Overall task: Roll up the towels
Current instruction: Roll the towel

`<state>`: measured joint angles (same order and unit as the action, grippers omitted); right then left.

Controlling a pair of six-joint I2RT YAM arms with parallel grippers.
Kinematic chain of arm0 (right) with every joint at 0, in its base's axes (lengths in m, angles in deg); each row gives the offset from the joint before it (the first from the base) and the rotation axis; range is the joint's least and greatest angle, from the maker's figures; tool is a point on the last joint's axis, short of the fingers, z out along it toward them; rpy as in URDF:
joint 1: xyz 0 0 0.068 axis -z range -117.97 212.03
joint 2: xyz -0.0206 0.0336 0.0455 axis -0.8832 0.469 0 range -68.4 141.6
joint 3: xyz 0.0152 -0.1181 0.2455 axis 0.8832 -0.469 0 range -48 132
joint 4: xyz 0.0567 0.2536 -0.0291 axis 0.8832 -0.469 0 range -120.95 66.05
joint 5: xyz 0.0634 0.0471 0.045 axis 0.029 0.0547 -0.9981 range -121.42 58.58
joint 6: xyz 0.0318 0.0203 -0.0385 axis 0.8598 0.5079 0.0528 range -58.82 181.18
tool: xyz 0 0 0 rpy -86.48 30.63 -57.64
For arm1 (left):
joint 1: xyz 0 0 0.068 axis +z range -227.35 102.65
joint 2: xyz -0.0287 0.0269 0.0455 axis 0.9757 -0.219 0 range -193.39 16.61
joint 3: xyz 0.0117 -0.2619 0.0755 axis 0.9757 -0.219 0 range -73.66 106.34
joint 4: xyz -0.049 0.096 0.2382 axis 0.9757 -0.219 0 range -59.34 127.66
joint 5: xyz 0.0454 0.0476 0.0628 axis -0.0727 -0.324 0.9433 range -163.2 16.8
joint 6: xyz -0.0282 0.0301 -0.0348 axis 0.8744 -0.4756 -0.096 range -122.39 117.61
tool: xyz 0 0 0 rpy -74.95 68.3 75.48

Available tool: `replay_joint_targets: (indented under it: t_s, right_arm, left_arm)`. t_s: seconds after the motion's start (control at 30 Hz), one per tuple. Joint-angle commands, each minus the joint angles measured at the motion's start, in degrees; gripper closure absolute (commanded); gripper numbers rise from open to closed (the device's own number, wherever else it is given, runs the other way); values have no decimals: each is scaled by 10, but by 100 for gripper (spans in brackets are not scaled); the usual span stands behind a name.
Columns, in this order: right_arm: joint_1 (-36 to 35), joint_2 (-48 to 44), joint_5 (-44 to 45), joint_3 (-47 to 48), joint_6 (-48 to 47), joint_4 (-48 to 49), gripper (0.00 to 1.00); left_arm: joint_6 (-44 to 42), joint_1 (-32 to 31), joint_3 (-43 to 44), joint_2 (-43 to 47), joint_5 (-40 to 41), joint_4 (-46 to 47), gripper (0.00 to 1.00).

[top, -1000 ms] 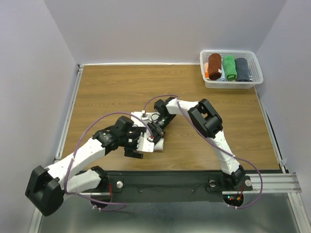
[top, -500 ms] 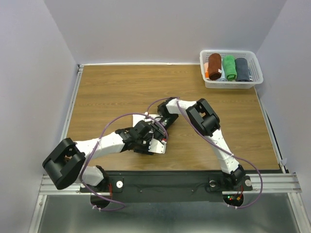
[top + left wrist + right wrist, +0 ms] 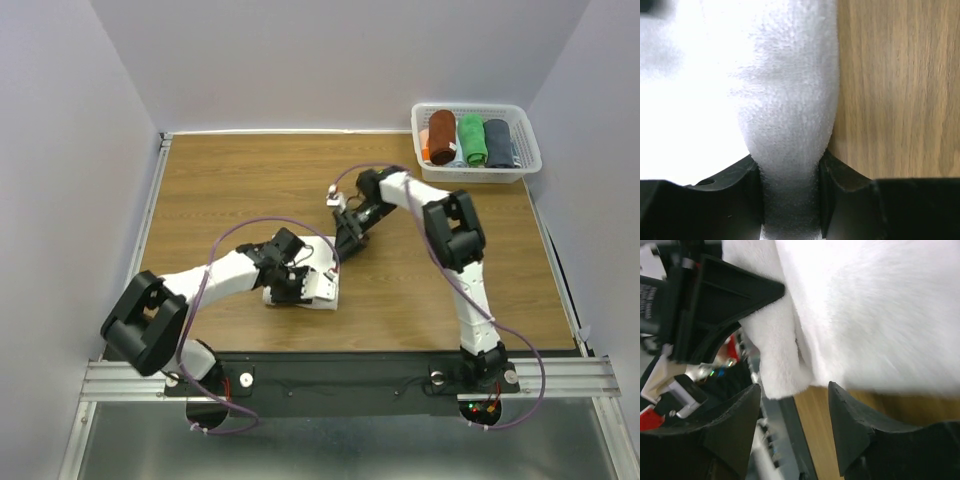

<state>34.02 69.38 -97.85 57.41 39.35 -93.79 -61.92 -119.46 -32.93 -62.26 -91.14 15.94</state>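
Since the earlier frame, the right gripper (image 3: 349, 248) has pulled back off the white towel (image 3: 322, 291) toward the far right. Meanwhile the left gripper (image 3: 296, 284) has lowered and closed on the cloth.

From the top camera, the white towel lies on the wooden table (image 3: 230, 190) near its front edge. The left gripper is on it and the right gripper sits just beside its far right corner. A white basket (image 3: 470, 172) in the far right corner holds three rolls side by side: a rust-brown towel (image 3: 440, 137), a green towel (image 3: 472, 140) and the dark blue-grey towel (image 3: 498, 143).

On the left wrist camera, the left gripper (image 3: 790, 205) is clamped on a fold of the white towel (image 3: 790, 100). Its fingers (image 3: 745, 200) squeeze the pile thin, and bare table (image 3: 900, 90) lies to the right.

On the right wrist camera, a label (image 3: 646, 295) at the left edge carries lettering too blurred to read. The right gripper (image 3: 795, 435) stands with jaws apart and nothing between them. A corner of the white towel (image 3: 865, 305) hangs just above the gap, and a black part of the left gripper crowds in at upper left.
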Motion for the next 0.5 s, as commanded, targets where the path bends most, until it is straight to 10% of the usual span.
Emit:
replay_joint_targets:
  t_s: [0.0, 0.47]
  right_arm:
    - [69, -124, 84, 37, 92, 109, 36]
    - [110, -410, 231, -62, 84, 261, 0]
  left_arm:
    - [-30, 63, 64, -77, -98, -143, 89]
    - [-160, 192, 380, -397, -248, -418, 80]
